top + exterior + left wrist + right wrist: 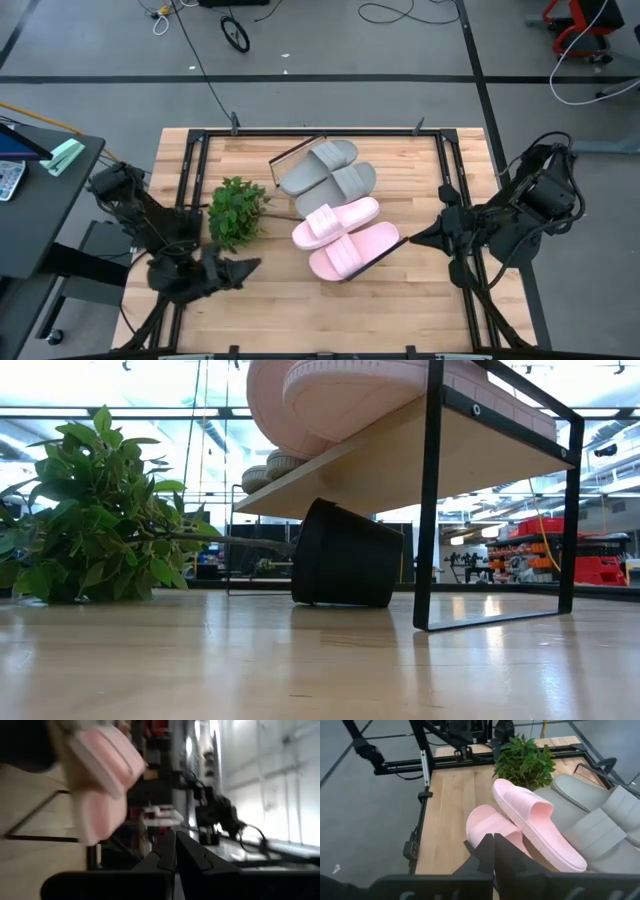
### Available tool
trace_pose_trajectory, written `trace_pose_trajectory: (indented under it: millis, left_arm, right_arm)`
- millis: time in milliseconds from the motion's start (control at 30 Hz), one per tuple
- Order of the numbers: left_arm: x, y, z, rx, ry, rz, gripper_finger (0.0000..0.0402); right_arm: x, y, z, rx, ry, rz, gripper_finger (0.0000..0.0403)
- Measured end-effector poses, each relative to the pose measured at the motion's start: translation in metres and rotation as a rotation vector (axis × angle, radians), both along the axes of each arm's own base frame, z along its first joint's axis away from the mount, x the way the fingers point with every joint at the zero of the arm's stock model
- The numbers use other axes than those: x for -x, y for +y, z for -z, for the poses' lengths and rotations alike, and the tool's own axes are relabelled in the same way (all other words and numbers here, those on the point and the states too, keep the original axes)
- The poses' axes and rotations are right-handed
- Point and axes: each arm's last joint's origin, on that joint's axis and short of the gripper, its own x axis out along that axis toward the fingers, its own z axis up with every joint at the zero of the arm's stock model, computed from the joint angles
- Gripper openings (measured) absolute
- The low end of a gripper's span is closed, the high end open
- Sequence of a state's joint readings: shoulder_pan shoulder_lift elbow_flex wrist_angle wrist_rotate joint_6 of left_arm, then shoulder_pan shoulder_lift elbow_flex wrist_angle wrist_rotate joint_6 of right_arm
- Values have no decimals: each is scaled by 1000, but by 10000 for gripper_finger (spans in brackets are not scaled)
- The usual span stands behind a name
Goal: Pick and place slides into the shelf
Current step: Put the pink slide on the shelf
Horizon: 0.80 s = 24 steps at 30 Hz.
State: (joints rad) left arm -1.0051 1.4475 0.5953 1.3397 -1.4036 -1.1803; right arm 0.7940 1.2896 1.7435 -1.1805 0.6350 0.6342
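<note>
Slides sit four together on the shelf [283,157], which stands slantwise in the middle of the desk [420,300]: the two grey slides [330,170] at the far end, the two pink slides [345,235] at the near end, side by side and touching. They look like soft moulded foam, light and a bit springy, so I'd judge the wide strap or a side edge of the sole the best place to pinch one; the smooth footbed could slip. A leafy plant [236,212] lies tipped over beside the shelf, its black pot [345,555] under the board. The left claw [222,270] hangs well above the desk near the plant, its fingers closed together on nothing. The right claw [412,240] hovers just off the pink pair, likewise pressed closed and empty.
</note>
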Motion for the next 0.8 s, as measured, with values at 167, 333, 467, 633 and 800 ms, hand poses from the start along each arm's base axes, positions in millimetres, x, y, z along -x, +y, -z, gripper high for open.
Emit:
trace_pose_trajectory:
  millis: [167, 333, 467, 633, 800]
  left_arm:
    - [-4, 4, -1, 126, -37, -51, 21]
    - [-24, 14, 9, 239, -96, -109, 46]
    - [-40, 23, 17, 200, -81, -93, 88]
    - [-55, 33, 28, 222, -63, -51, 153]
    - [-66, 41, 40, 286, -24, 24, 209]
  right_arm:
    - [-6, -1, 2, -5, 0, 49, 3]
    - [-13, -6, 3, 6, 3, 86, 3]
    - [-16, -10, 4, 9, 4, 109, 3]
    - [-17, -12, 4, 14, 5, 115, 3]
    - [-17, -11, 4, 27, 8, 100, 3]
